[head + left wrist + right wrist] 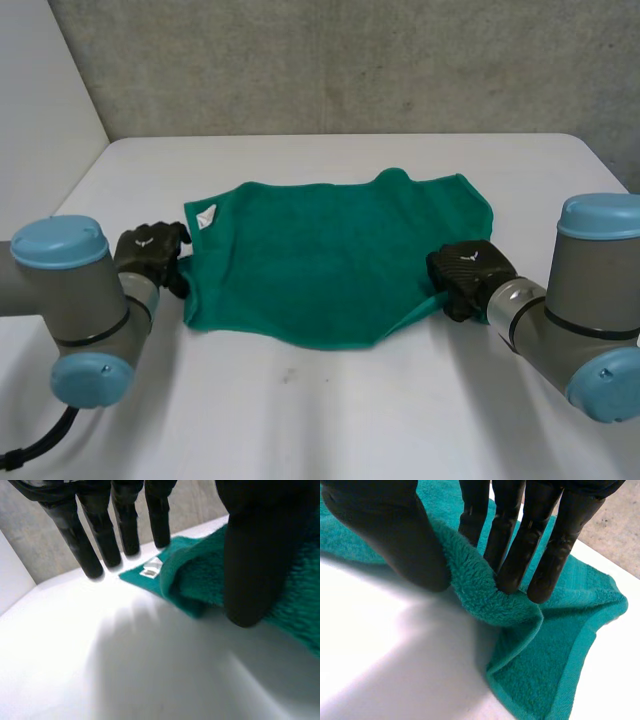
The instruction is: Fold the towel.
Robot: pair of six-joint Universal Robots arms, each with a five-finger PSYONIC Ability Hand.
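Note:
A green towel (pixel 330 260) lies spread flat in the middle of the white table (pixel 330 420), with a small white label (pixel 206 215) at its far left corner. My left hand (pixel 150 252) is at the towel's left edge. In the left wrist view its fingers (pixel 90 545) are straight, with their tips above the table beside the label (pixel 151 569), and the thumb (pixel 255 555) rests on the towel (pixel 200 580). My right hand (pixel 468 275) is at the right edge near the front corner. Its fingers (pixel 520 540) and thumb (pixel 395 540) pinch a raised ridge of towel (pixel 545 670).
A grey wall (pixel 350 60) runs behind the table's far edge. Bare table surface lies in front of the towel and to both sides of it.

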